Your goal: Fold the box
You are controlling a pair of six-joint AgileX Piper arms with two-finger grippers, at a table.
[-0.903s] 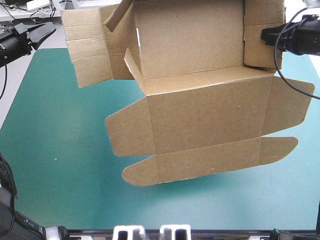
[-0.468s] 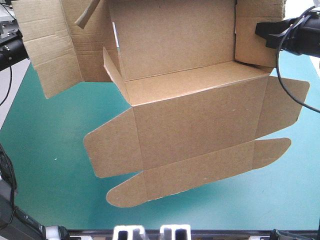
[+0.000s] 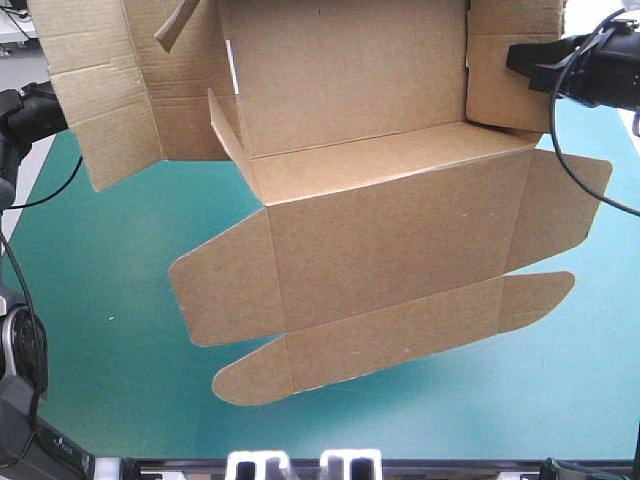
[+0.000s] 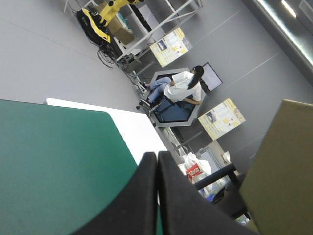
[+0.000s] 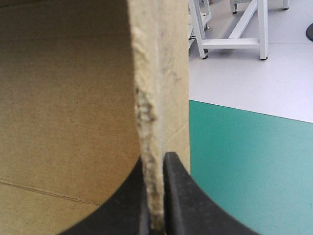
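Observation:
The brown box (image 3: 390, 230) is a large cut sheet, lifted and hanging tilted over the teal-green cover (image 3: 100, 330). Its back walls are partly raised; its front panels and rounded flaps droop toward the near edge. My right gripper (image 3: 520, 58) is at the far right, shut on the box's right side flap. In the right wrist view the board's edge (image 5: 159, 98) runs between the black fingers (image 5: 155, 164). My left gripper (image 3: 25, 112) is at the table's left edge beside the box's left flap, partly hidden by it. Its fingers (image 4: 157, 157) are shut with nothing between them, and a corner of board (image 4: 283, 171) is beside them.
The box's shadow falls on the cover (image 5: 244, 161) under it. The table's left edge (image 3: 30, 195) borders grey floor. The left wrist view shows a far corner of the cover (image 4: 58, 156).
The box has shifted left across the table, still held by the right gripper. The left gripper has moved right to beside the left flap.

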